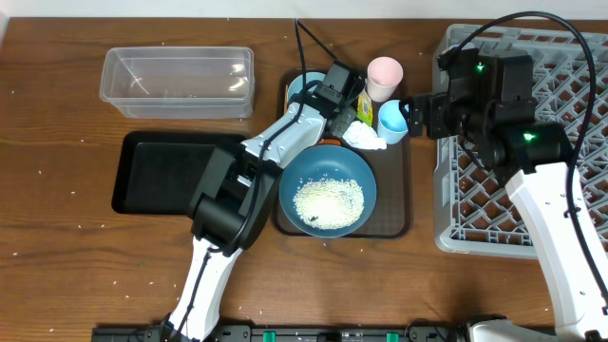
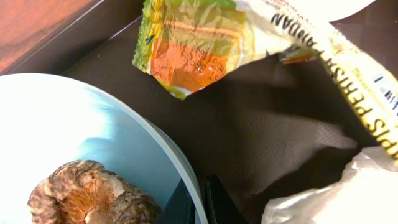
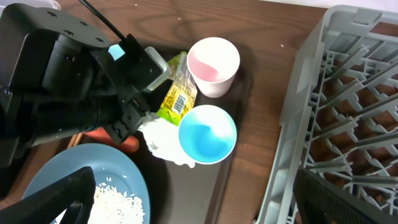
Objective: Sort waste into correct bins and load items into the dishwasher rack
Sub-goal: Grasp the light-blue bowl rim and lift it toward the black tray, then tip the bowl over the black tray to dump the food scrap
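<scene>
The left claw (image 2: 198, 202) is pinched shut on the rim of the small light-blue bowl (image 2: 74, 124), which sits in the far left corner of the serving tray (image 2: 261, 130) with a brownish food scrap (image 2: 87, 193) inside. Held by one edge, the bowl may tip when lifted, dumping the scrap or slipping free. The right claw (image 1: 412, 114) gapes wide beside the light-blue cup (image 1: 391, 121), too far off for the two claws to clash.

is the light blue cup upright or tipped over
Upright. The light-blue cup stands on the serving tray with its open mouth facing up.
</scene>
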Available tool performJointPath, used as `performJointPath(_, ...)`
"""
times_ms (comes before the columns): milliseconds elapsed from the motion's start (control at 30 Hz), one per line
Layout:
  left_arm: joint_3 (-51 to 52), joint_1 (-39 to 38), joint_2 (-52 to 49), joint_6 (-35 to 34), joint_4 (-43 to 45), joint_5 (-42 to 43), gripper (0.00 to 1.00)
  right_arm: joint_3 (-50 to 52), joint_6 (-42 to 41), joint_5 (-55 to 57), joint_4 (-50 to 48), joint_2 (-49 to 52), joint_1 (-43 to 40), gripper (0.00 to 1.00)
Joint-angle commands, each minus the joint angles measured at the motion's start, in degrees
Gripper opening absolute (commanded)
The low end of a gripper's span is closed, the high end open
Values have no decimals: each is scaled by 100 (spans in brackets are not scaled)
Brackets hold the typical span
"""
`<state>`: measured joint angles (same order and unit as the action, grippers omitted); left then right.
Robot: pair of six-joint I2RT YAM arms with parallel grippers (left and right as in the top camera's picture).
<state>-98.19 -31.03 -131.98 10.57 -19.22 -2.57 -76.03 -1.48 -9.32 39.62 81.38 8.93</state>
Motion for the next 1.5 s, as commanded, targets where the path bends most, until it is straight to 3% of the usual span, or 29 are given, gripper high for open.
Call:
performJointPath(0, 2, 9, 398, -31, -179, 15, 6, -61, -17, 37, 4, 33, 48, 95)
performJointPath(300, 2, 9, 1659, -72, -1266, 20, 6, -61, -15, 61, -7, 33, 48, 95)
performJointPath(567, 2, 262, 2524, -841, -2959, 96, 6, -61, -15, 168, -15, 33, 48, 95)
performJointPath(767, 11, 1239, 2677, -874, -4089, 1731, 6, -61, -15, 205, -15, 33, 48, 95)
performJointPath(1033, 46, 2575, 2677, -525, -4579, 3383, 6, -61, -15, 210, 0, 33, 48, 95)
performJointPath(1267, 173, 3239, 2691, 131, -5215, 4301, 6, -61, -15, 208, 2, 33, 48, 95)
performJointPath(1467, 944, 3775, 2756, 337, -4972, 5071, 6, -61, -15, 205, 13, 33, 48, 95)
